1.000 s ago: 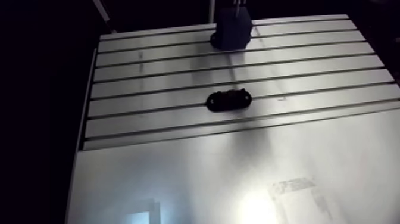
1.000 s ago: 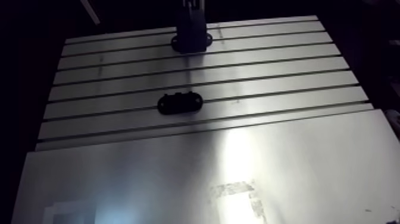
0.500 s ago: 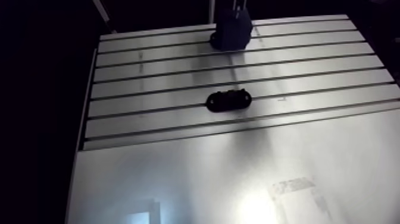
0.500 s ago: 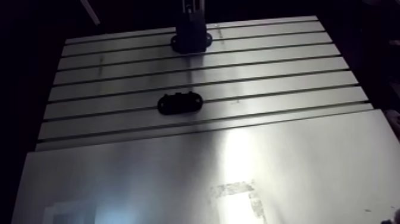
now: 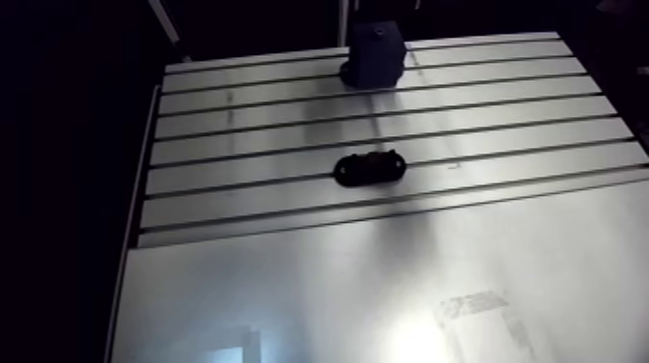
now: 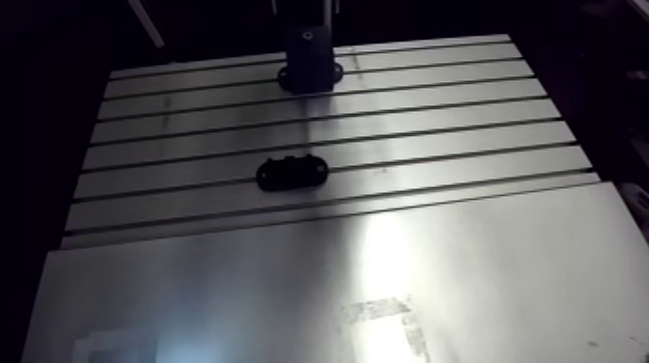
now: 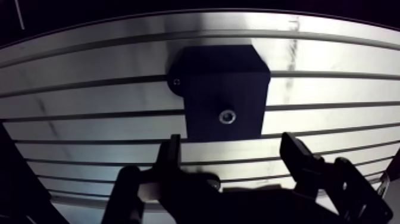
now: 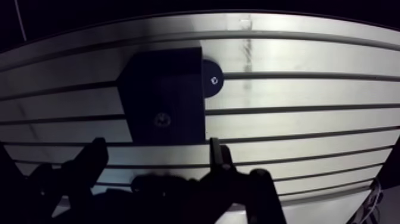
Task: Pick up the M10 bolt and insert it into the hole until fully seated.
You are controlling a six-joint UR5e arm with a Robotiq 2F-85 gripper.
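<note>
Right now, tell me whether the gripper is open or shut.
Open. In the wrist view the gripper has its two fingers wide apart with nothing between them; the dark block lies ahead of them.

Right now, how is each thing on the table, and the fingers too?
Fingers: apart, holding nothing.
Dark block: upright on the table, ahead of the fingers; something shiny sits in its hole, bolt or not I cannot tell.
Black oval piece: lying flat, apart from the block.
</note>
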